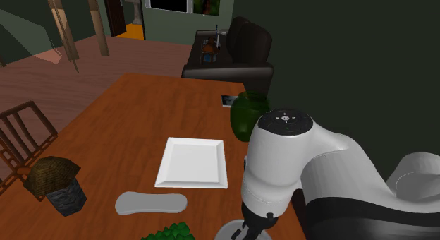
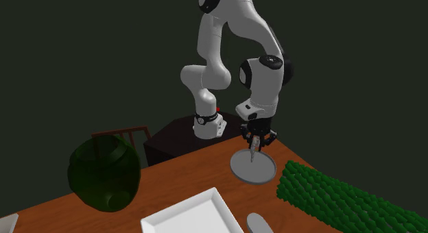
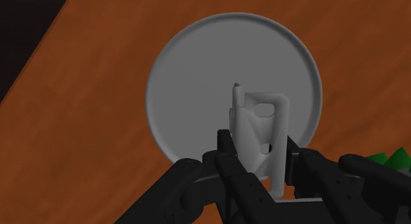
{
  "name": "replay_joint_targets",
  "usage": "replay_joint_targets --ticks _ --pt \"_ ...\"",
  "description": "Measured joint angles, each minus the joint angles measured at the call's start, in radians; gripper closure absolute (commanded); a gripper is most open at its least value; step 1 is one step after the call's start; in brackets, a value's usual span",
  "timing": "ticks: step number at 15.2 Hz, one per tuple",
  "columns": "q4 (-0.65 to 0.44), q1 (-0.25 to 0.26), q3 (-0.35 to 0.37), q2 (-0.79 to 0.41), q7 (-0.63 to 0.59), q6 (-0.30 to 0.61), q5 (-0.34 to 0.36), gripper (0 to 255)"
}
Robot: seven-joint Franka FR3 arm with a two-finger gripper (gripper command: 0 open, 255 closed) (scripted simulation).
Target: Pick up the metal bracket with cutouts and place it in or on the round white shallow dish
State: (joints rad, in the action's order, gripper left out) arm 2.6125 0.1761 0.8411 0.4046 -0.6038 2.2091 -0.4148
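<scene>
My black gripper point(image 3: 258, 165) is shut on the pale grey metal bracket point(image 3: 262, 127), which has an oval cutout near its tip and stands upright between the fingers. The bracket hangs just above the round grey-white shallow dish point(image 3: 197, 91), over the half of the dish nearer the fingers. In the second exterior view the gripper point(image 2: 255, 142) points straight down, the bracket point(image 2: 254, 155) hangs from it, and its lower end is close over the dish point(image 2: 241, 171). In the shoulder view the picture's bottom edge cuts off much of the dish point(image 1: 227, 232).
On the wooden table are a square white plate point(image 1: 192, 162), a flat grey oval piece point(image 1: 151, 202), a dark green jar point(image 1: 248, 113), a brown-and-dark block point(image 1: 56, 183) and a bumpy green object point(image 2: 336, 197) right beside the dish. A chair point(image 1: 21, 136) stands at the table's left edge.
</scene>
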Motion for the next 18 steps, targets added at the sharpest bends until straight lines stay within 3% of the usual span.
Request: replay_joint_targets --ticks 4,5,11,15,18 --pt "0.001 -0.001 0.001 -0.002 0.0 0.003 0.001 255" --pt "0.001 -0.001 0.001 -0.002 0.0 0.003 0.001 0" --pt "0.001 -0.001 0.001 -0.002 0.0 0.003 0.001 0" --pt "-0.057 0.01 -0.05 0.061 0.013 -0.113 0.005 0" --pt "-0.072 0.016 -0.063 0.08 0.015 -0.149 0.005 0"
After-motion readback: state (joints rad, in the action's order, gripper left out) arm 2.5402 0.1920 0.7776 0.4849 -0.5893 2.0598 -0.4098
